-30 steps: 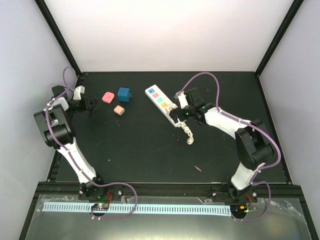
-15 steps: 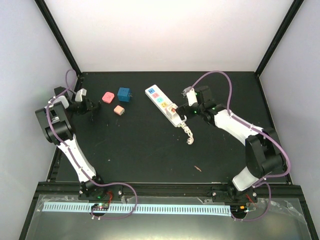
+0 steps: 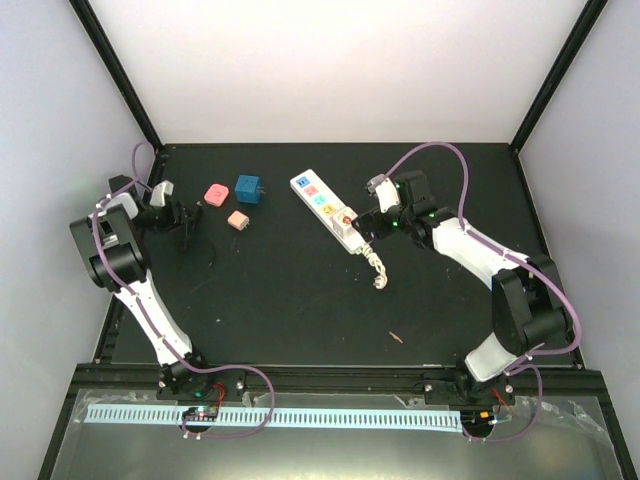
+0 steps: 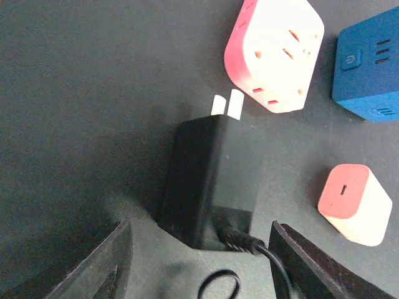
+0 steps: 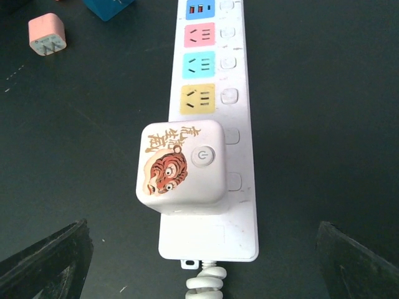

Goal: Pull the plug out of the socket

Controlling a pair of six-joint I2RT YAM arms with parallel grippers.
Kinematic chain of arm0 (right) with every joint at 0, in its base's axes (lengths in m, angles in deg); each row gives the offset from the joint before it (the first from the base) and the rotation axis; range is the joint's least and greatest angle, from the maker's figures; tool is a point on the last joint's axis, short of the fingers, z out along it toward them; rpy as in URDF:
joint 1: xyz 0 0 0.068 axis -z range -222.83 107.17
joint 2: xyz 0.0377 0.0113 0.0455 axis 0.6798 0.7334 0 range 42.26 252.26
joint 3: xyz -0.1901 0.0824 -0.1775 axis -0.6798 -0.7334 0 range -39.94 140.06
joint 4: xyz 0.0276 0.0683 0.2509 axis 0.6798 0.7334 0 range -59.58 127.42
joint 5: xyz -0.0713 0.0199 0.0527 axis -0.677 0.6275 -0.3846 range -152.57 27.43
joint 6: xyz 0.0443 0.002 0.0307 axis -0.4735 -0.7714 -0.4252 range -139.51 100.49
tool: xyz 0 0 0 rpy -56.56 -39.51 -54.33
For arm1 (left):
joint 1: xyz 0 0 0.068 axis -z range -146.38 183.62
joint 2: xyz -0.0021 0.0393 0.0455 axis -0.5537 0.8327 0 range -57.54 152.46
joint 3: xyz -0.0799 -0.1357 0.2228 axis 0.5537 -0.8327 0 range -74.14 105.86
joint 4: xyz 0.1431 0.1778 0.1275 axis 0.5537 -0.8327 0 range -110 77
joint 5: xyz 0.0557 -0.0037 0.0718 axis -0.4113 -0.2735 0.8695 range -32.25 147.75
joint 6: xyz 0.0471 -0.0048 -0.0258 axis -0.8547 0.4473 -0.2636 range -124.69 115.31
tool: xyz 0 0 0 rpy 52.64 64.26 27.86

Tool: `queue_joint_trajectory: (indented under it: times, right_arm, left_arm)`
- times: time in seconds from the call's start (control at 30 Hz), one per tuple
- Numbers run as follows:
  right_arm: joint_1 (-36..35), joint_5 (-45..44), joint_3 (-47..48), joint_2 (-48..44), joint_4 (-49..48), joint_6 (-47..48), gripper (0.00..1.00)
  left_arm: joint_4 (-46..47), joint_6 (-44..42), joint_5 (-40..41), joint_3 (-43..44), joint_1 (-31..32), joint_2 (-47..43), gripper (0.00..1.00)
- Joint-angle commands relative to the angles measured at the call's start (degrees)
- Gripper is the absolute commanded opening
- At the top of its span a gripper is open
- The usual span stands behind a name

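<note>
Socket (image 3: 318, 198) lies on black table (image 3: 280, 300), white walls (image 3: 340, 70) around.

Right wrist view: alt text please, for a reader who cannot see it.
A white cube plug with a tiger picture sits in the white power strip near its cord end, the yellow, cyan, pink and blue outlets beyond it free. The right tool is open, straddling the strip without touching it.

I see the plug (image 5: 181, 165) seated on the socket (image 5: 240, 218) near its cord end; a cluster of adapters (image 3: 248, 188) lies to its left, a charger (image 4: 212, 180) farther left.
</note>
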Motion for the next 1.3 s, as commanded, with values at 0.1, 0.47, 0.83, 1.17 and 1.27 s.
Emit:
queue_joint_trajectory:
  times: [0.1, 0.47, 0.83, 1.17, 1.27]
  right_arm:
    - [0.74, 3.73, 0.31, -0.06, -0.03, 0.65, 1.00]
    - [6.33, 11.50, -1.88, -1.39, -2.33, -2.05, 1.00]
    - [10.43, 14.66, -2.32, -1.50, -2.91, -3.56, 1.00]
    - [13.29, 15.46, -1.70, -1.90, -2.04, -4.57, 1.00]
    - [13.70, 15.70, -1.48, -1.97, -1.94, -4.74, 1.00]
  left_arm:
    - [1.68, -6.82, 1.66, -2.52, 0.50, -9.37, 0.68]
    - [6.79, -14.04, 7.24, -7.69, 11.71, -24.98, 0.77]
    - [8.99, -18.14, 11.88, -13.25, 31.90, -34.34, 0.97]
    - [11.61, -13.69, 12.35, -13.89, 46.15, -30.24, 0.97]
    - [13.37, -11.43, 13.13, -13.87, 49.74, -27.89, 0.97]
